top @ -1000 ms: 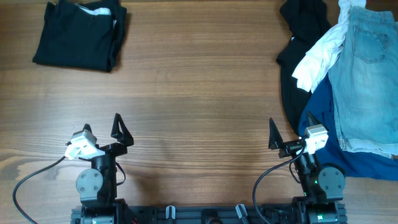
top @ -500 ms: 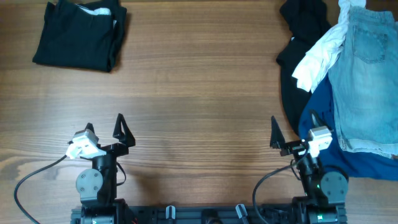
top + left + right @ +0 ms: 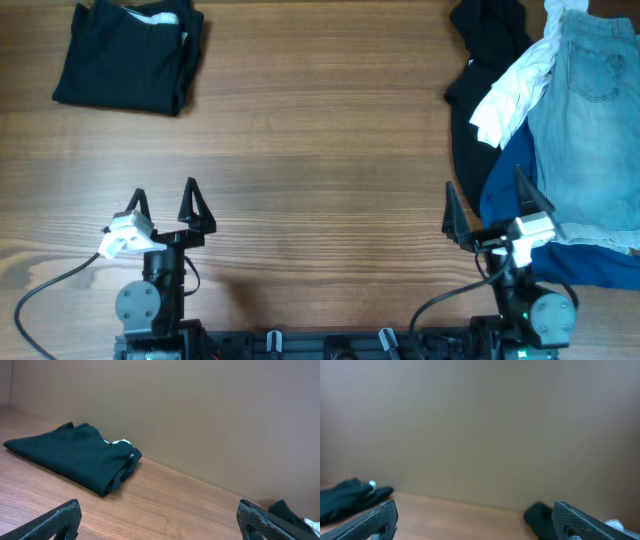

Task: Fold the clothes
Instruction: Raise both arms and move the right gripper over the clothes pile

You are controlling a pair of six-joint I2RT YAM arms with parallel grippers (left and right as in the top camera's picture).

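Left gripper (image 3: 163, 192) and right gripper (image 3: 484, 185) both spread wide in the overhead; clothes (image 3: 585, 130) heaped far right, cut off. Left wrist: folded black garment (image 3: 75, 462) (white bit peeking out). Right wrist: mostly wall (image 3: 480, 425), dark fabric (image 3: 540, 517) barely showing.

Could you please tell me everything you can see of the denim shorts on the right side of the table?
The denim shorts are pale blue and faded, with a stitched pocket near the far end and a paler hem at the near end. They lie spread out and unfolded at the right edge of the table, partly cut off by the picture. They rest on a deep-blue cloth, and a white garment lies against their left side.
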